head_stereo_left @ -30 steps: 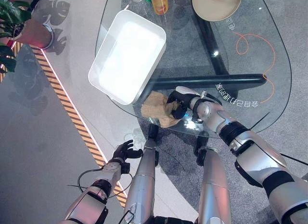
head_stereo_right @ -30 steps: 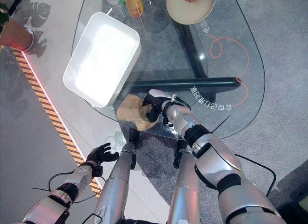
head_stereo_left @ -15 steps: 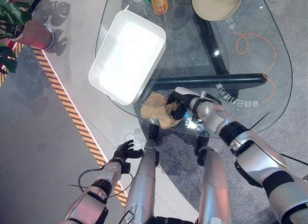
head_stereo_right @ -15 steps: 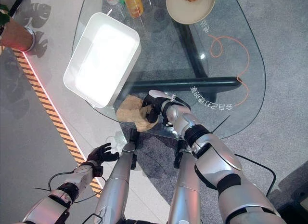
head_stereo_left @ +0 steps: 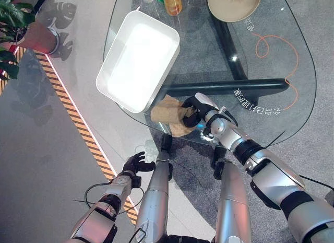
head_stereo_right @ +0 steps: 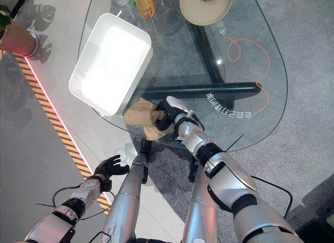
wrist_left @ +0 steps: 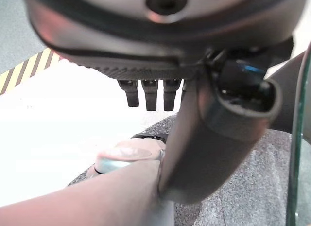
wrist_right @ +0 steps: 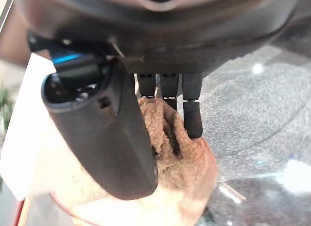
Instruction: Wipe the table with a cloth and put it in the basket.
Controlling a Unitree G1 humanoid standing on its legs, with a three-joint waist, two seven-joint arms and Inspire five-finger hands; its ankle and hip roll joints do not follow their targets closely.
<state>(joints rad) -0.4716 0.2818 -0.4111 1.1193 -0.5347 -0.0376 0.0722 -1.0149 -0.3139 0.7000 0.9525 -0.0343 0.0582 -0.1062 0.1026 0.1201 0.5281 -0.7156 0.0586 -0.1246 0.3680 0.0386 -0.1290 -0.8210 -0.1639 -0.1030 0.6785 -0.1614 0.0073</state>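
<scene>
Nearest the robot, the left hand [head_stereo_left: 133,164] is hanging low beside the glass, well apart from the work, its fingers relaxed and holding nothing.

Farther out, the right hand [head_stereo_right: 166,113] is pressing on the cloth [head_stereo_left: 168,113] at the near edge of the tabletop [head_stereo_left: 292,55]. In the right wrist view the fingers [wrist_right: 192,114] are curling down into the fabric while the thumb is bearing across its top, so the hand is gripping the cloth rather than lying flat on it. The cloth is a tan, nappy, towel-like piece, crumpled into soft folds, with one corner reaching toward the basket [head_stereo_left: 136,60] just beyond it. It is looking light and limp, likely to bunch and drag instead of sliding as a sheet, and part of it would probably dangle once lifted. A good hold is probably the gathered bulge under the fingers, where several layers are stacking up.

The tabletop is clear, smooth glass with a rounded outline, likely slippery under the fabric, resting on a dark tubular frame [head_stereo_left: 224,88]. The basket is a white, hard-looking rectangular tub with rounded corners and a raised rim, sitting open near the table's left edge. At the far end are standing a pale round plate [head_stereo_left: 233,4] with food and a few bottles [head_stereo_left: 172,1].
</scene>
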